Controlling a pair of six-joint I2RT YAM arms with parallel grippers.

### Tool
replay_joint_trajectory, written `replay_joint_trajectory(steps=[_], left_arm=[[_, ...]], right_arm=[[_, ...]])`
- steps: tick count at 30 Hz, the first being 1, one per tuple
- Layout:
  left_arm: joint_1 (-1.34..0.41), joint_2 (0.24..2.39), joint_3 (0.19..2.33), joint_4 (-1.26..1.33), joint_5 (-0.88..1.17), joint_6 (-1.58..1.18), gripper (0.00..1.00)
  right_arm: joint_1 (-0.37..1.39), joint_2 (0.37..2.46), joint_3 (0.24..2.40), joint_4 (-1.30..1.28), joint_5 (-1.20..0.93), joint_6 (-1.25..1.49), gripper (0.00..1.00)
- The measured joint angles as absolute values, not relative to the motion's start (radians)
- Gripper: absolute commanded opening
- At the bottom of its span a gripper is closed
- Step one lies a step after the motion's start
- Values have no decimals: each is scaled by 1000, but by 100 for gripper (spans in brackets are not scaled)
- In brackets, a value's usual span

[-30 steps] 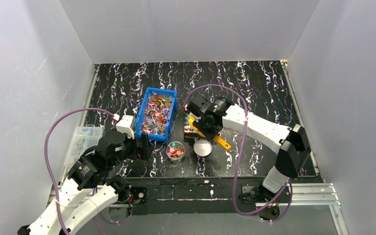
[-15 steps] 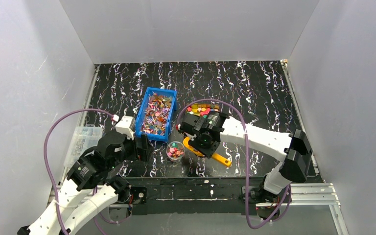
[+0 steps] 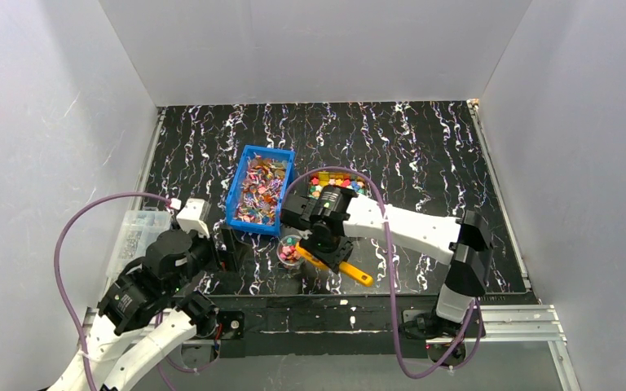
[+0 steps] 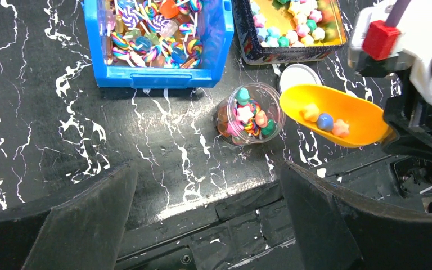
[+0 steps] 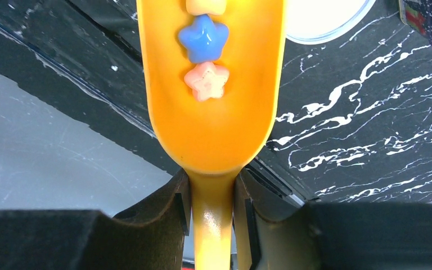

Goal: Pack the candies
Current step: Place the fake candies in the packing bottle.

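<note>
My right gripper (image 3: 319,244) (image 5: 212,208) is shut on the handle of a yellow scoop (image 3: 349,269) (image 4: 337,115) (image 5: 214,112). The scoop carries three chunky star candies, among them a blue one (image 5: 203,38) and a pink one (image 5: 207,80). Its bowl hangs just right of a small clear cup (image 3: 291,251) (image 4: 250,112) part-filled with candies. A blue bin (image 3: 259,189) (image 4: 157,79) holds shiny wrapped candies. A dark tin (image 3: 338,181) (image 4: 289,53) holds chunky ones. My left gripper (image 3: 230,248) (image 4: 208,219) stands open and holds nothing, near the table's front edge, left of the cup.
A white round lid (image 4: 297,76) (image 5: 326,22) lies on the table between the tin and the scoop. A clear plastic box (image 3: 136,232) sits at the left edge of the black marbled table (image 3: 424,155). White walls enclose three sides.
My right arm has carried the scoop from over the tin leftward and nearer, up to the cup. The left arm has drawn back a little to the left, jaws still open.
</note>
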State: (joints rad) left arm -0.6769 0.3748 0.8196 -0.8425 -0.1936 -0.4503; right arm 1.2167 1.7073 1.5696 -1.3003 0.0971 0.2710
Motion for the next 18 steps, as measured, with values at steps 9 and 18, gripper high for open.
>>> replay_joint_trajectory(steps=[9,18], left_arm=[[-677,312,809,-843,-211,-455,98],[-677,283,807,-843,-222,-457,98]], right_arm=[[1227,1832,1691,-1365,64,332,1],[1227,1887,1728,-1390,-8,389,1]])
